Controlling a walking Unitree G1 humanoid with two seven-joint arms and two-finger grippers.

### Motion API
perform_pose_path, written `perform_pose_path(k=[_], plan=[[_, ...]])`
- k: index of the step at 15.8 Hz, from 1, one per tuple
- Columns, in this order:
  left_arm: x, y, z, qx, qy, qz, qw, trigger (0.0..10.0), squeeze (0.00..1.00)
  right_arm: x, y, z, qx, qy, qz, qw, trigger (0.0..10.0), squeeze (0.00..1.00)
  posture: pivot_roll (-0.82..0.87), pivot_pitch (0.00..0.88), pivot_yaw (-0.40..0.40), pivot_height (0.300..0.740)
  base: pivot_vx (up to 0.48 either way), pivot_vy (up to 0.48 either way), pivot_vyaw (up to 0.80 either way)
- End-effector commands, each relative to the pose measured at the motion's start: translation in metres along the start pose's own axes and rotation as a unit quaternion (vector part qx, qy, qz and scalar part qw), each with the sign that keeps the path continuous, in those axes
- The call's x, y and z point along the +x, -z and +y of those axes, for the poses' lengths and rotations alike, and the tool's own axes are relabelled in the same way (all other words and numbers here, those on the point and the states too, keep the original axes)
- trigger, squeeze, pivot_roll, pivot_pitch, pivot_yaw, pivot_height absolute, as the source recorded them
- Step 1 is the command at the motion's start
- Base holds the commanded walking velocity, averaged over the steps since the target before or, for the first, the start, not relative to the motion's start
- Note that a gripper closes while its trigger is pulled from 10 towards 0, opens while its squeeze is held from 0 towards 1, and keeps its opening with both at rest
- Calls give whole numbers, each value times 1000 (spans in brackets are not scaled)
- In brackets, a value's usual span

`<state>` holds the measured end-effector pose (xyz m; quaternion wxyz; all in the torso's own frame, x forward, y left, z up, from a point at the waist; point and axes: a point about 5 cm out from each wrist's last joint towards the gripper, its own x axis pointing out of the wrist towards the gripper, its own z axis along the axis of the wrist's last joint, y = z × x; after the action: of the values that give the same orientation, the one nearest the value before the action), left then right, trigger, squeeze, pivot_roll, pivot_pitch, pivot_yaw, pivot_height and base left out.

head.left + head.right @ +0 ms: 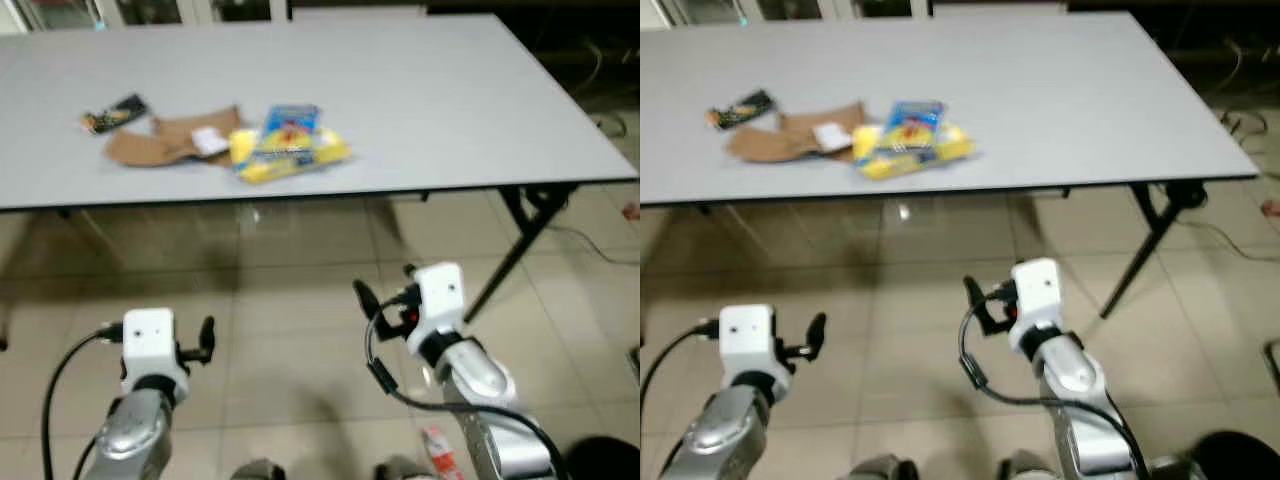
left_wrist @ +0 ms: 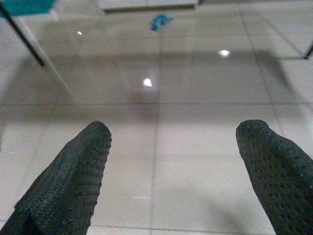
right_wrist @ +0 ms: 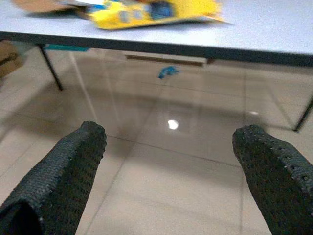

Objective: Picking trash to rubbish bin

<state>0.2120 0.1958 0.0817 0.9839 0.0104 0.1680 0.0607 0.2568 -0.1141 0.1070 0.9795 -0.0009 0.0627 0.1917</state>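
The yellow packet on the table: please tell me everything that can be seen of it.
The yellow packet is a flat, crinkled wrapper, bright yellow with a blue panel and small coloured print on top; it looks like thin plastic film. It lies flat on the grey table, close to the near edge, with its long side roughly along that edge. Its left end touches or overlaps the brown paper beside it. Whether it is empty cannot be told. No gripper touches it.

— What is showing on those arms?
— Silver forearms are ending in white boxy wrist blocks, black cables are looping off them, and the black fingers [image 2: 73,181] are looking dimpled.
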Motion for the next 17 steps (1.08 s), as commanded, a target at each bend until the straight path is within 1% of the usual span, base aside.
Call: perform_pose_path(k=[1, 6, 9, 11, 12, 14, 15, 16, 17], plan=[[-1, 2, -4, -2, 5, 5, 1000, 10000, 0, -3, 1, -7, 1, 14, 4, 1000, 10000, 0, -45, 145, 47, 740, 0, 465, 0], [0, 3, -4, -2, 6, 8, 1000, 10000, 0, -3, 1, -8, -1, 14, 6, 1000, 10000, 0, -44, 143, 41, 740, 0, 465, 0], [0, 3, -7, -15, 23, -10, 1000, 10000, 0, -2, 3, -9, -3, 11, 9, 1000, 10000, 0, -45, 140, 34, 740, 0, 0, 0], [3, 3, -11, -27, 36, -21, 999, 10000, 0, 0, 7, -11, -3, 11, 13, 1000, 10000, 0, -42, 115, 30, 740, 0, 0, -553], [5, 3, -12, -26, 39, -32, 998, 10000, 0, 3, 9, -11, -3, 10, 15, 1000, 10000, 0, -39, 110, 28, 740, 0, 0, -800], [8, -2, -11, -13, 43, -67, 997, 10000, 0, 7, 10, -10, -5, 6, 18, 1000, 10000, 0, -34, 101, 26, 740, 0, 0, -800], [8, -3, -11, -15, 43, -74, 996, 10000, 0, 8, 11, -10, -4, 6, 18, 1000, 10000, 0, -33, 99, 26, 740, 0, 0, -800], [7, -2, -11, 1, 44, -82, 996, 10000, 0, 10, 11, -10, -4, 6, 18, 1000, 10000, 0, -32, 98, 26, 740, 0, 0, -800], [8, -1, -11, -2, 43, -84, 996, 10000, 0, 11, 11, -11, -5, 8, 17, 1000, 10000, 0, -39, 99, 25, 740, 0, 0, -800]])
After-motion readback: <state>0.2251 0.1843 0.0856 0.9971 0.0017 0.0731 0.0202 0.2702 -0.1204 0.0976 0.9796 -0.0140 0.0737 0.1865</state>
